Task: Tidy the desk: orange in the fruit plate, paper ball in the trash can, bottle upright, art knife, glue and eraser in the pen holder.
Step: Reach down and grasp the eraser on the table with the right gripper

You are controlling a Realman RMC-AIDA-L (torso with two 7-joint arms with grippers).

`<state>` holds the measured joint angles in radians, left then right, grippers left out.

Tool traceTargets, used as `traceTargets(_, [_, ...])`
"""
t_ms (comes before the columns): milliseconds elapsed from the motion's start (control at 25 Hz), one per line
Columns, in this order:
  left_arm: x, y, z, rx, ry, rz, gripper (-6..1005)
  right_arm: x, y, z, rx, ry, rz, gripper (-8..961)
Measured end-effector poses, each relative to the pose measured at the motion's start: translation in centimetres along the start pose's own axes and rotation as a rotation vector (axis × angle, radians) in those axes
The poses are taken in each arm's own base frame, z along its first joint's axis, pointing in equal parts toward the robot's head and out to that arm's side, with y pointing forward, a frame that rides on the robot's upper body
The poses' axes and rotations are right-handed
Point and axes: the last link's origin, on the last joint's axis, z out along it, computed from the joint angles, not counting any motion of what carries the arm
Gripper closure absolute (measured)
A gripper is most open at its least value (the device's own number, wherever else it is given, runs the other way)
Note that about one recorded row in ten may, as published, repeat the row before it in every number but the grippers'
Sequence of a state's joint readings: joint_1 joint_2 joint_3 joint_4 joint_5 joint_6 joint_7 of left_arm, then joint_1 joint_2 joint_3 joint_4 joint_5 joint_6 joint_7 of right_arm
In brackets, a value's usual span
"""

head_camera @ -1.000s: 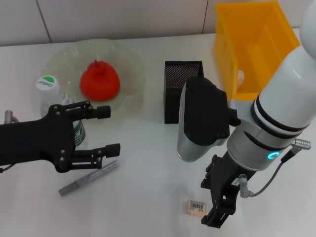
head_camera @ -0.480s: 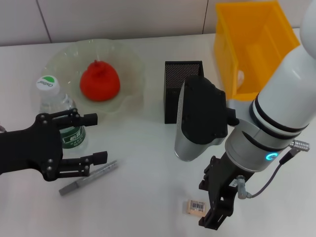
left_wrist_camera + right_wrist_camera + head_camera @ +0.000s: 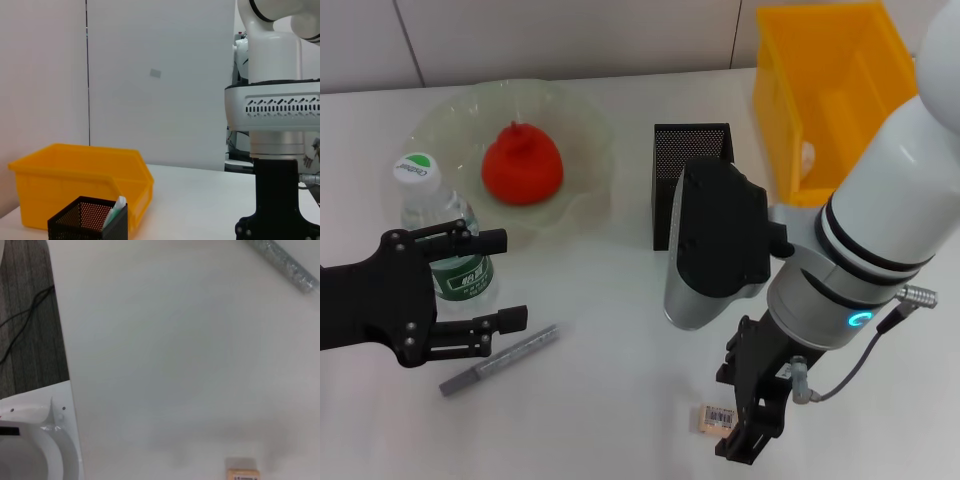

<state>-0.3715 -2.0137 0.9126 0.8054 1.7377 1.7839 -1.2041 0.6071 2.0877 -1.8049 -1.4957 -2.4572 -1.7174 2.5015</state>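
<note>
Both moved: the spread left claw (image 3: 485,282) backed off the bottle (image 3: 438,240); the right claw (image 3: 745,425), also spread, neared the eraser (image 3: 716,419).

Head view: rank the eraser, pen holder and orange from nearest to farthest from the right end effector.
1. Eraser, on the table right beside the right end effector.
2. Pen holder, farther back at centre.
3. Orange, in the bowl at far left.

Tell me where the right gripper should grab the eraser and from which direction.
Come straight down on the eraser, which lies flat on the desk, label up. Close the right gripper across its two long side faces; its low, flat shape leaves little else to pinch.
</note>
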Motion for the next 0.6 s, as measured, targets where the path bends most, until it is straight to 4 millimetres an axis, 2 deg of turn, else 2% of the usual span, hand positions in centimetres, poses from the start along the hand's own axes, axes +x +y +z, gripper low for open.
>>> traceTargets(600, [-0.1,0.1,-0.1,0.001,0.0,0.008,198,-0.2,-0.1,1.2,0.004,0.027,-0.008,192])
